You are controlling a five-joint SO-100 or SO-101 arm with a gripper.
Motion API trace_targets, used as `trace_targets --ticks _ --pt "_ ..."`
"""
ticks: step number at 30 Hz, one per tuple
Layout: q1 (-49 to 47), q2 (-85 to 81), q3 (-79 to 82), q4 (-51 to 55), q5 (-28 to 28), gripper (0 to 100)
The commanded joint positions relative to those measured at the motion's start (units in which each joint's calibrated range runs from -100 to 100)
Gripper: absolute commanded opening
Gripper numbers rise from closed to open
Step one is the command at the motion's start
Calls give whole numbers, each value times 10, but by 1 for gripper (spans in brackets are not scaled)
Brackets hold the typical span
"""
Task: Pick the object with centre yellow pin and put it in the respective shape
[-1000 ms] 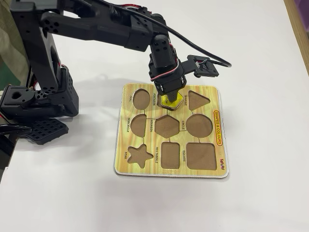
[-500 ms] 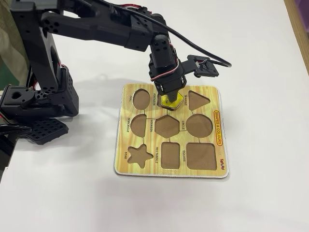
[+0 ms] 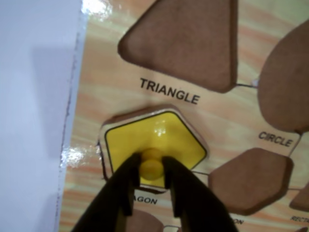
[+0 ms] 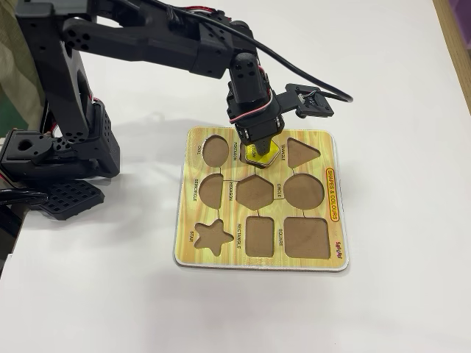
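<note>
You have one arm (image 4: 147, 37), one gripper (image 3: 151, 181) and one wooden shape board (image 4: 259, 243) on the white table (image 4: 390, 66). The board carries nine cut-outs in three rows of three. Eight stand empty; the ninth, top middle in the fixed view, has the one yellow pentagon piece (image 3: 166, 137) over it.

Your gripper is narrowed onto the yellow knob (image 3: 152, 166) at the middle of that piece, one black finger on either side, both touching it in the wrist view. The piece sits off-centre over the pentagon recess; a pale wooden edge shows along its upper left side, and it is not flush. In the fixed view the gripper (image 4: 257, 147) covers part of the piece (image 4: 263, 156).

Readable writing in the wrist view: "TRIANGLE", "CIRCLE", and a fragment "AGON" partly hidden by the fingers. In the fixed view you can read "STAR", "RECTANGLE", "SQUARE", "HEXAGON" and "SHAPES & COLOURS" along the right edge. The maker's mark at the lower right corner is too small to read.
</note>
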Motion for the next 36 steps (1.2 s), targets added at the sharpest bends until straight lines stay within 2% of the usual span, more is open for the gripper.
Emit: trace_targets --ticks 1,26,31,36 --pt "-4 -7 -17 3 -4 1" --pt "-5 9 -7 4 -5 1" --pt "-3 8 -7 47 -5 1" --pt "-5 8 -8 46 -5 1"
